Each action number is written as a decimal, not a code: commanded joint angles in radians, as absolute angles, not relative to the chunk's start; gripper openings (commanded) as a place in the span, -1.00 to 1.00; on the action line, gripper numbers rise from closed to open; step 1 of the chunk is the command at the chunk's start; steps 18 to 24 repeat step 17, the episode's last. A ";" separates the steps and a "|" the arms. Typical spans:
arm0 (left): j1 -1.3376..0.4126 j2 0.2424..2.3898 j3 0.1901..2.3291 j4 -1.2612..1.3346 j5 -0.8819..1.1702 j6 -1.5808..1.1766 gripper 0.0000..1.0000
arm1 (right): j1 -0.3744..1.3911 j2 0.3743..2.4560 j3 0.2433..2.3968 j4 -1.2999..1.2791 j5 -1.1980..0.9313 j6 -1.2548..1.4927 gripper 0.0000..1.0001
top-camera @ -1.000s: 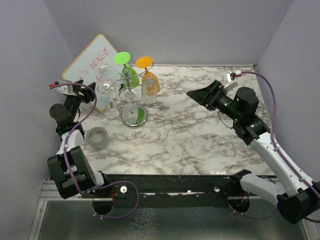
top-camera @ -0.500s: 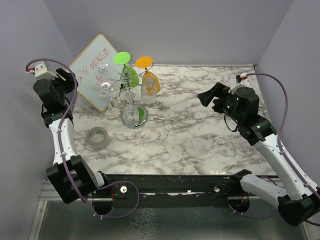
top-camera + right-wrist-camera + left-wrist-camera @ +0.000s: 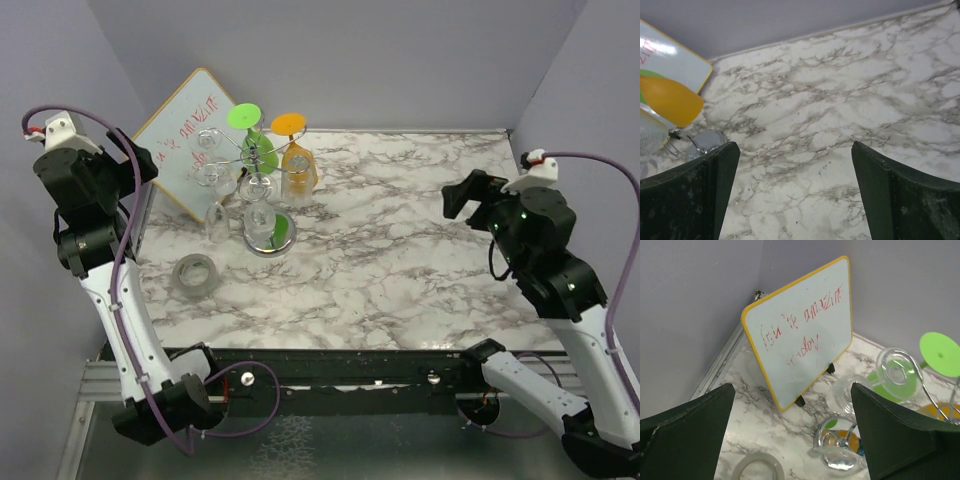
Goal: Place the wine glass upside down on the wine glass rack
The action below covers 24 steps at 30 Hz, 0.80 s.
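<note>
My left pincer (image 3: 140, 166) gapes empty, arm upright at nine o'clock of the rack (image 3: 278, 238); my right pincer (image 3: 463, 196), likewise spread and empty, hangs high at three o'clock.

Clear wine glass (image 3: 217, 218) inverted on rack (image 3: 268, 240)

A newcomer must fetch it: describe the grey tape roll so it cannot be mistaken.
Find the yellow-framed whiteboard leaning far left on the marble table. In front of it, and nearer than the chrome wire glass rack, lies the grey tape roll. It alone is a flat, dull ring; its neighbours are glass or shiny wire.
</note>
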State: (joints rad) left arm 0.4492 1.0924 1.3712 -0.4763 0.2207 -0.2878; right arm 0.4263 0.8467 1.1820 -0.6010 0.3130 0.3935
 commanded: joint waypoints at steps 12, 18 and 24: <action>0.372 0.888 1.494 -0.739 0.275 -0.251 0.98 | 0.434 0.616 1.272 -0.675 0.392 0.243 1.00; 0.322 0.857 1.489 -0.769 0.167 -0.224 0.98 | 0.433 0.611 1.272 -0.690 0.377 0.250 1.00; 0.322 0.857 1.489 -0.769 0.167 -0.224 0.98 | 0.433 0.611 1.272 -0.690 0.377 0.250 1.00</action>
